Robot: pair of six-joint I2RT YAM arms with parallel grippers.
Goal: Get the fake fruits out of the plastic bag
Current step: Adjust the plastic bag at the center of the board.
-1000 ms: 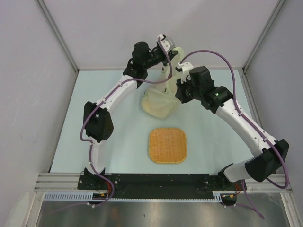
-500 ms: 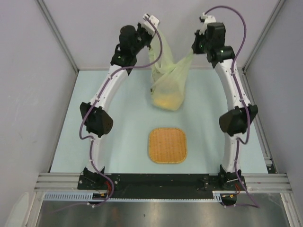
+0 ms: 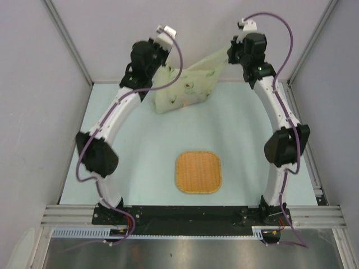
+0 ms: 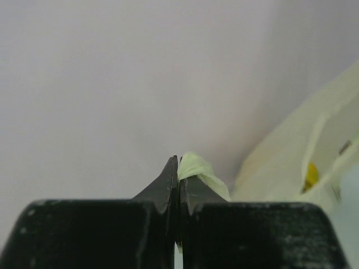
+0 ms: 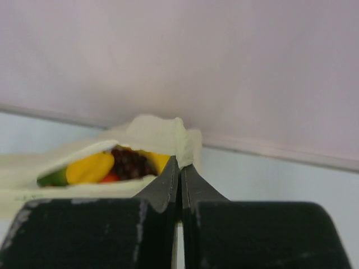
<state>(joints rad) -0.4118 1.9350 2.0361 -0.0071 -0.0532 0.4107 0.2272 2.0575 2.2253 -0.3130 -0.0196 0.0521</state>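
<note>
The left claw (image 4: 178,168) is pressed together on a bunched fold of the bag (image 3: 182,92). The right claw (image 5: 179,165) is likewise closed, pinching a crumpled edge of film beside the bag's mouth. The bag is slung between the two claws at the far edge of the table (image 3: 252,145), nearer the far-left corner. Whether its belly touches the table cannot be told. The fruits (image 5: 106,167) are inside, visible through the mouth from the right wrist, with dark grapes (image 5: 130,161) among yellow, red and green pieces. To empty the bag, it is probably best to keep both pinches firm, lift the left end above the mouth and lower the mouth toward the table, shaking gently. The film is thin, crinkly, translucent pale yellow-green, so it is likely to slip or tear under a sharp pull. The fruits are glossy, rounded plastic and would probably roll. The flat woven orange mat (image 3: 198,172) lies well apart, toward the near edge.
</note>
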